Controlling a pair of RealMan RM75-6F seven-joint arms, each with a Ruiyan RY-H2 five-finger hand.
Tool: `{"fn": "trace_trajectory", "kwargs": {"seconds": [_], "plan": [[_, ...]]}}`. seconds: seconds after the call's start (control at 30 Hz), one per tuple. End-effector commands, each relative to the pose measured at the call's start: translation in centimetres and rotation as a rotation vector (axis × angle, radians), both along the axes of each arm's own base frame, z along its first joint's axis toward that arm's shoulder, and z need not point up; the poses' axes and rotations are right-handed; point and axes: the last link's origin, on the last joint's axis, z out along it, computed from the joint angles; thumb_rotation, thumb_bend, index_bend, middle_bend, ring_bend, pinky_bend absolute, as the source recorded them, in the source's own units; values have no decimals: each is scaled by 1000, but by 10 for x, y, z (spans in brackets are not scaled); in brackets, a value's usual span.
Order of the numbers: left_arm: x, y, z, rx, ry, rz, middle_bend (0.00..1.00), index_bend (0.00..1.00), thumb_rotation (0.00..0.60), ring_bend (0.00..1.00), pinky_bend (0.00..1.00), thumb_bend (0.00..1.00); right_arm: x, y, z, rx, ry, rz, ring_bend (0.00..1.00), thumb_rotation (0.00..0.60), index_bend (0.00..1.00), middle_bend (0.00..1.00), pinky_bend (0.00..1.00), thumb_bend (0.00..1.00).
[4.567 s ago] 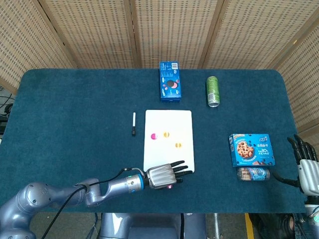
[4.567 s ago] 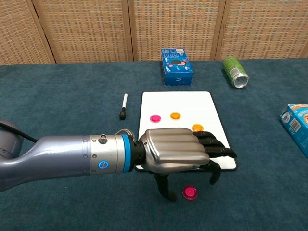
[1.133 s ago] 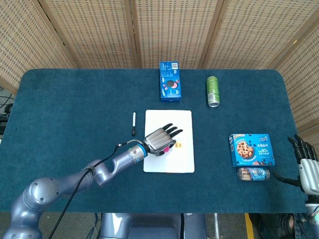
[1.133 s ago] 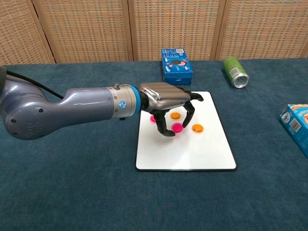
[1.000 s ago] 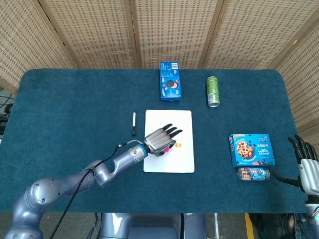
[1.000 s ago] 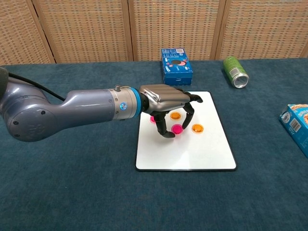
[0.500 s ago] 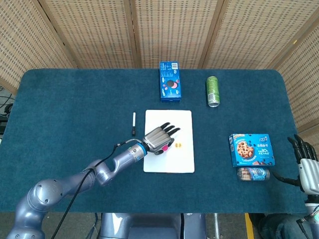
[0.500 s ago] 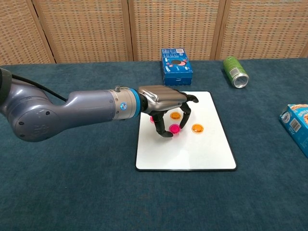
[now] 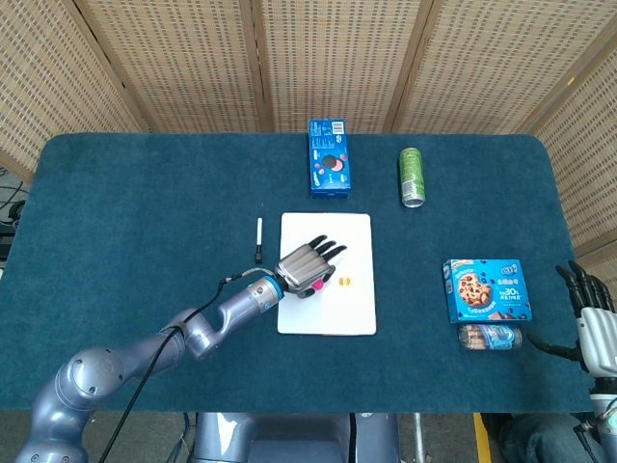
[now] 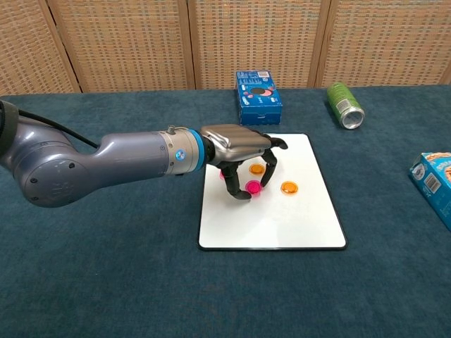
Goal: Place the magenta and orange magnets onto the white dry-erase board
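- The left hand (image 10: 243,151) is seen over the upper half of the white dry-erase board (image 10: 296,225), fingers curled downward; a magenta magnet (image 10: 253,188) is pinched between thumb and fingertips, at or just above the board surface. Contact with the board cannot be confirmed from either view.
- The right hand (image 9: 595,323) is seen only at the edge of the head view, well apart from the board, fingers apart and nothing held.
- Magnets counted: two magenta, two orange. A second magenta magnet (image 10: 224,174) is partly hidden under the hand, toward the board's left edge. One orange magnet (image 10: 257,169) lies just beyond the held one, toward the board's far edge; the other orange magnet (image 10: 289,188) lies toward the board's right edge. All lie within the board outline.
- Other items counted: one marker (image 9: 258,240) just left of the board, one blue cookie box (image 9: 329,157) beyond the far edge, one green can (image 9: 412,177) beyond the far right corner, one blue biscuit box (image 9: 487,289) well to the right, with a packet (image 9: 489,337) just in front of it.
- Risk, judged: if the fingers are opened unevenly, the held magnet may be dragged or flipped.
- Risk, judged: the neighbouring magnets are close; mutual attraction may snap the released one onto the nearest orange magnet.
- Risk, judged: curled fingers may knock the hidden magenta magnet on withdrawal.
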Motion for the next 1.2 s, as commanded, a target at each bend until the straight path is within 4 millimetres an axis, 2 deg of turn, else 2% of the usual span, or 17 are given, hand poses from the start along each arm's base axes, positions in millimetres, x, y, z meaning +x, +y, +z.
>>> {"fn": "trace_trajectory", "kwargs": {"seconds": [0.03, 0.27, 0.47, 0.67, 0.8, 0.9, 0.97, 1.03, 1.2], "plan": [[0, 0, 0, -2, 1, 2, 0, 501, 600, 0, 5, 336, 0, 0, 0, -2, -1, 0, 0, 600, 0, 0, 6, 0], [0, 0, 1, -8, 3, 13, 0, 265, 600, 0, 5, 336, 1, 0, 1, -3, -2, 3, 0, 600, 0, 0, 6, 0], [2, 0, 5, -2, -18, 12, 0, 207, 600, 0, 5, 335, 1, 1, 2, -7, -4, 5, 0, 600, 0, 0, 6, 0], [2, 3, 34, 25, -116, 10, 0, 125, 600, 0, 5, 335, 2, 2, 3, -12, -6, 9, 0, 600, 0, 0, 6, 0], [-9, 1, 77, 64, -236, 2, 0, 30, 600, 0, 3, 320, 3, 3, 4, -12, -5, 15, 0, 600, 0, 0, 6, 0], [-32, -4, 122, 148, -332, -5, 0, 0, 600, 0, 0, 245, 5, 4, 3, -7, -2, 20, 0, 600, 0, 0, 6, 0], [-52, -10, 149, 220, -372, 1, 0, 0, 600, 0, 0, 95, 6, 4, 2, -5, -1, 24, 0, 600, 0, 0, 6, 0], [-83, -22, 178, 311, -405, 47, 0, 0, 600, 0, 0, 11, 8, 5, 2, -4, 2, 30, 0, 600, 0, 0, 6, 0], [-168, -70, 236, 530, -420, 236, 0, 0, 600, 0, 0, 0, 13, 7, 0, 2, 15, 50, 0, 600, 0, 0, 6, 0]]}}
